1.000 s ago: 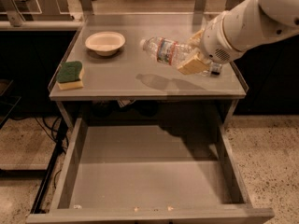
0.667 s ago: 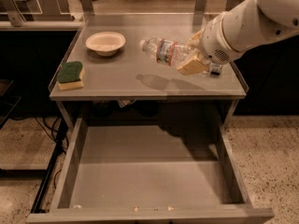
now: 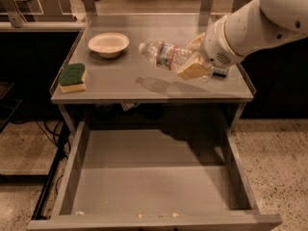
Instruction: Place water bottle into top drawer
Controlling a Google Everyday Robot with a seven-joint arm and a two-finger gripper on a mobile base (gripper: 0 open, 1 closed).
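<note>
Clear plastic water bottle (image 3: 166, 56) is held off the desk (image 3: 144, 91), right of centre in the upper half of the frame. It lies nearly level, with its white cap toward the upper left. Gripper (image 3: 193, 56) sits at the bottle's base end, and the tan fingers (image 3: 191, 70) are clenched on that end, one above and one below. Shadow (image 3: 159, 84) on the desk lies apart from the bottle, confirming it is lifted.

Change over the last second: a small shift to the left. Bottle, gripper and white arm (image 3: 250, 23) have moved slightly left and down in the frame, and no travel toward the drawer is recorded.

Top drawer (image 3: 144, 177) is pulled open across the lower half of the frame, its flat floor exposed. Bowl (image 3: 109, 43) and sponge (image 3: 72, 77) rest on the desk at upper left, well apart from the bottle.

Assessment: grasp and lift appear complete, and the carry is paused or only beginning. Remaining work is to bring the bottle forward past the desk's front edge, lower it into the drawer and let go.
</note>
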